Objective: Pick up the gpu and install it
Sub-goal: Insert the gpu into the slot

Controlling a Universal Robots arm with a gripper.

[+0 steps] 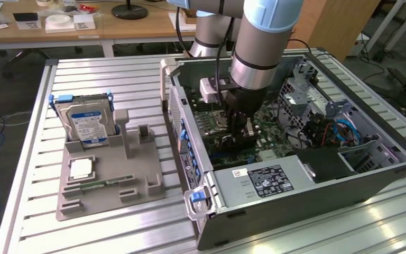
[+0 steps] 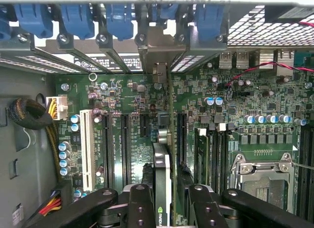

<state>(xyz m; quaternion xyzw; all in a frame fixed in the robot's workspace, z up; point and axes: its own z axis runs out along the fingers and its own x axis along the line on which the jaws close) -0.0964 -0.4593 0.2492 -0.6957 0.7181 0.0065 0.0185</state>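
The gpu [image 2: 162,162] is seen edge-on in the wrist view, a thin card with a black cooler, standing upright over the green motherboard [image 2: 221,125] among its long black slots [image 2: 125,139]. Its silver end bracket [image 2: 158,46] reaches the case's rear slot openings. My gripper [image 2: 170,191] is closing on the card, with one black finger [image 2: 140,208] on each side of it. In the exterior view the gripper [image 1: 240,135] is low inside the open computer case [image 1: 295,201], just above the motherboard. I cannot tell whether the card's edge sits in a slot.
Blue retaining clips [image 2: 78,19] line the rear of the case. A CPU socket [image 2: 262,179] and a cable bundle [image 2: 29,115] flank the slots. On the table, a grey holder [image 1: 108,174] carries a blue-labelled hard drive [image 1: 83,124], a memory stick [image 1: 104,183] and a chip [image 1: 82,168].
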